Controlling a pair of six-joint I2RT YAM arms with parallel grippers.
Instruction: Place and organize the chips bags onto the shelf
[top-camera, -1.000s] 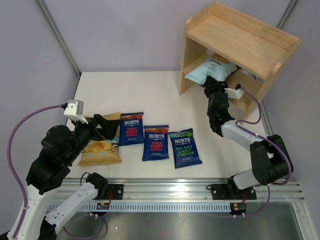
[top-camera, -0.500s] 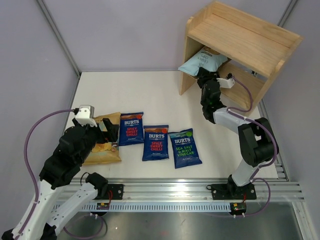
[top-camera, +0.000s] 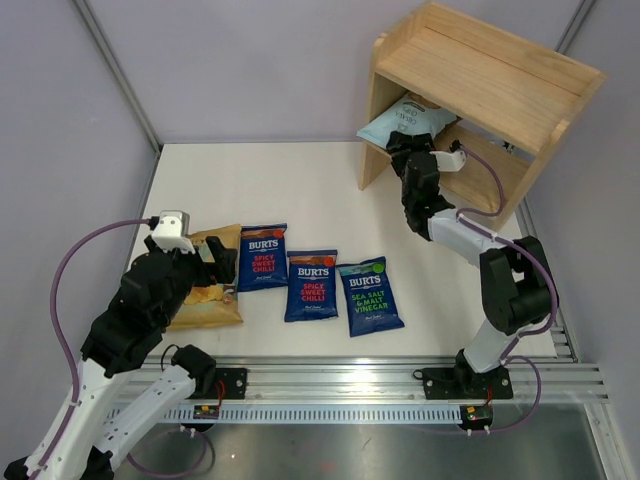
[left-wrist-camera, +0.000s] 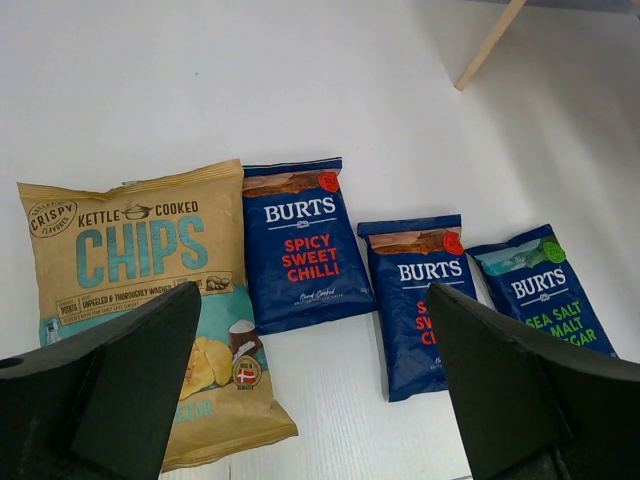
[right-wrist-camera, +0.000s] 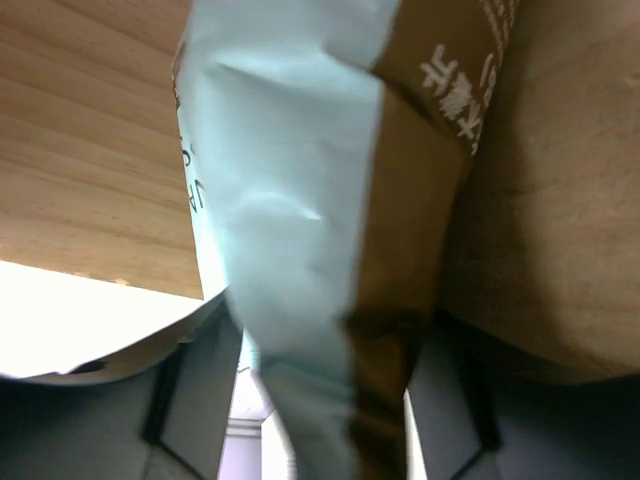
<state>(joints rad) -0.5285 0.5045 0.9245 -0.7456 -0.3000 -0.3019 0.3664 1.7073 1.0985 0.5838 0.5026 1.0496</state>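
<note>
Here right gripper (top-camera: 402, 143) releases pale-blue bag (top-camera: 405, 118) (overhanging shelf (top-camera: 480, 70) edge).

White counter (top-camera: 300, 190) carrying four crisp bags in a row and a wooden shelf (top-camera: 480, 75)
Toward the near edge, all face up, lie from left to right the yellow Kettle Cooked Chips bag (top-camera: 212, 305), the first Spicy Sweet Chilli bag (top-camera: 262, 257) right against its side, the second Spicy Sweet Chilli bag (top-camera: 311, 285) and the Sea Salt & Malt Vinegar bag (top-camera: 370, 296), these last two each set a little nearer than the one before; the shelf stands at the far right corner
</note>
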